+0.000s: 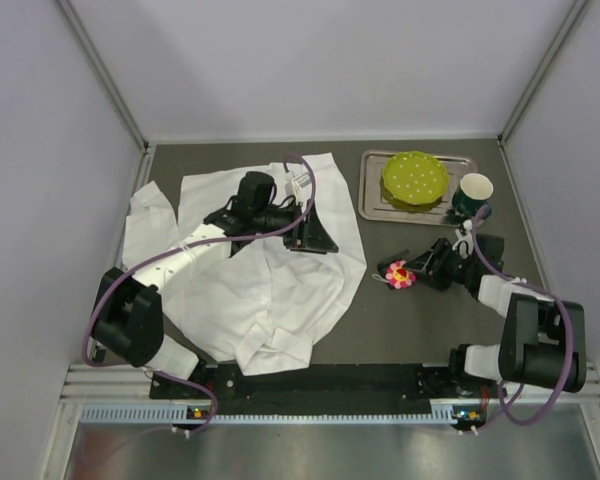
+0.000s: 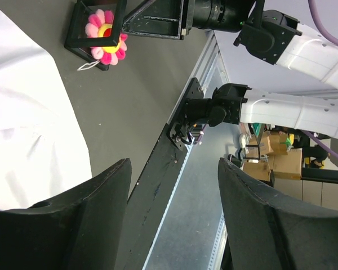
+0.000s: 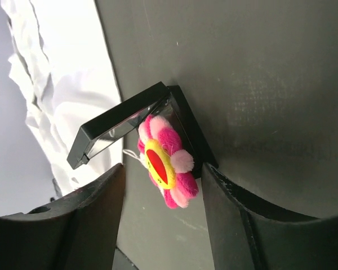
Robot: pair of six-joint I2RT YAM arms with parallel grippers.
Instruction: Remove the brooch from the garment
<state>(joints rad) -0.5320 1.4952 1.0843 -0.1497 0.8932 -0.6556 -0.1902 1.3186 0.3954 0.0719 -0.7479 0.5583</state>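
Note:
The brooch, a pink flower with a yellow centre, lies on the dark table to the right of the garment and apart from it. It leans on a small black square frame. In the right wrist view the brooch sits between the open jaws of my right gripper, with gaps on both sides. My left gripper is open and empty above the shirt's right edge. Its wrist view shows the brooch far ahead and the shirt at the left.
A metal tray holding a green dotted plate stands at the back right, with a dark green mug beside it. The black base rail runs along the near edge. Grey walls close in the sides.

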